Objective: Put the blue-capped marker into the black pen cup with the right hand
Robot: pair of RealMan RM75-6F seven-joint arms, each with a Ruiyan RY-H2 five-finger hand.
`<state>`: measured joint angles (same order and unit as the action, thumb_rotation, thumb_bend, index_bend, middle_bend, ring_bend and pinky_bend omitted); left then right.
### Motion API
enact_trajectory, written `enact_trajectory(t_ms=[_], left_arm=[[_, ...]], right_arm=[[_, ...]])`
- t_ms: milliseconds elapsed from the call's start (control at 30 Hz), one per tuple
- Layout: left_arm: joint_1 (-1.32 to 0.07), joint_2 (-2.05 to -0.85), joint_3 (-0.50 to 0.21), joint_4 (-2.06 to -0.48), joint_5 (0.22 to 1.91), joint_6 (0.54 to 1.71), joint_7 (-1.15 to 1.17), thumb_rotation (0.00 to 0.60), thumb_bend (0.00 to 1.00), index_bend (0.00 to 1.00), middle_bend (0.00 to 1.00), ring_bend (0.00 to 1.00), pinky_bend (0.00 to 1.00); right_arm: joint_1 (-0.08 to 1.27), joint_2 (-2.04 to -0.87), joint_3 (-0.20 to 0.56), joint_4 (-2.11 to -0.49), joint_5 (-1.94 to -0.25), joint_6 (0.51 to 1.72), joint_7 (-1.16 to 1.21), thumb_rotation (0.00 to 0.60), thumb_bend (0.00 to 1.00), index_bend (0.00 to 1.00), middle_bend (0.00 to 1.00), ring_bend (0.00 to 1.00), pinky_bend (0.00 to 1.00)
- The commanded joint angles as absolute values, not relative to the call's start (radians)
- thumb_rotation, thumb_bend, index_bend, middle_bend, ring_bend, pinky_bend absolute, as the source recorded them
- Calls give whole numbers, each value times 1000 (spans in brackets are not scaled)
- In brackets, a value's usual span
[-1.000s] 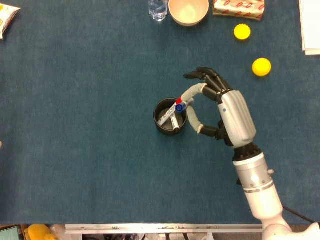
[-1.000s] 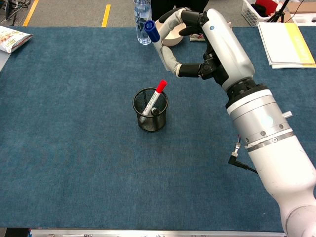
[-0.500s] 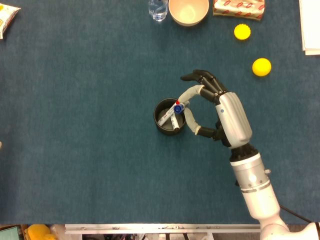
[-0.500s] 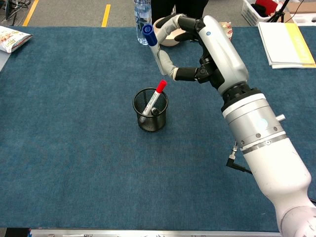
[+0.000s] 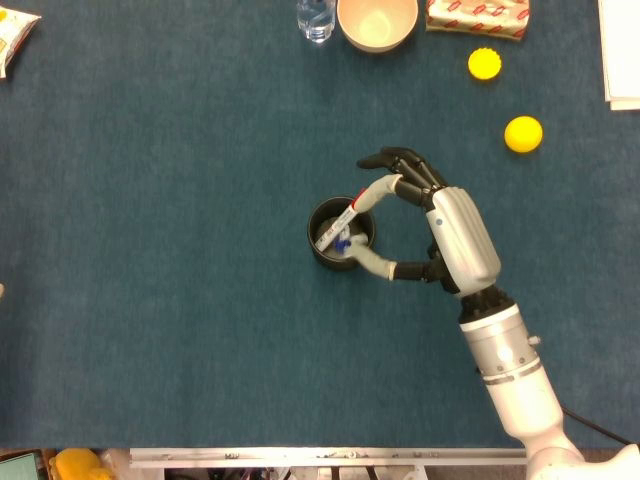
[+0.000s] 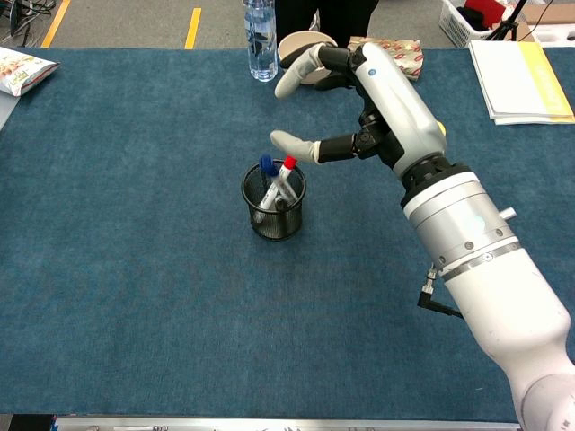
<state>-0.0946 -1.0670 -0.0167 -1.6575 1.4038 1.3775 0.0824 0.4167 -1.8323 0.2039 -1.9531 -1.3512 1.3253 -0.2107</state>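
The blue-capped marker (image 6: 268, 171) stands inside the black mesh pen cup (image 6: 274, 212), cap up, beside a red-capped marker (image 6: 287, 169). In the head view the cup (image 5: 322, 250) shows from above with the blue cap (image 5: 342, 241) inside it. My right hand (image 6: 359, 108) hovers just above and right of the cup with thumb and fingers spread apart, holding nothing; the head view shows the same hand (image 5: 425, 225) at the cup's right rim. The left hand is out of both views.
At the table's far edge stand a water bottle (image 6: 260, 40), a cream bowl (image 5: 377, 22) and a red-patterned packet (image 5: 478, 16). A yellow ball and a ridged yellow cap lie at the right back, papers (image 6: 519, 79) at the far right, a snack bag (image 6: 22, 68) at the far left.
My right hand let go of the blue-capped marker, which dropped into the cup. The fingers have spread apart.
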Motion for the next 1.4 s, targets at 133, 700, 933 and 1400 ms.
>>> enact_trajectory(t_ms=[133, 700, 933, 1400], left_arm=[[-95, -1067, -16, -1657, 1404, 1377, 81, 600, 154, 459, 366, 282, 452], [-94, -1066, -16, -1663, 1407, 1382, 85, 600, 154, 458, 366, 283, 452], [-94, -1065, -15, -1668, 1409, 1382, 88, 600, 154, 458, 366, 282, 453], [-95, -1062, -14, -1673, 1430, 1389, 59, 600, 153, 459, 366, 283, 453]], right_arm=[[416, -1830, 202, -1951, -1355, 1330, -210, 600, 0, 457, 291, 156, 225], [398, -1682, 156, -1977, -1556, 1392, -367, 600, 51, 457, 291, 156, 225], [361, -1527, 139, -1964, -1616, 1424, -606, 600, 57, 457, 291, 156, 225], [226, -1270, 114, -1976, -1429, 1481, -777, 600, 66, 457, 291, 156, 220]])
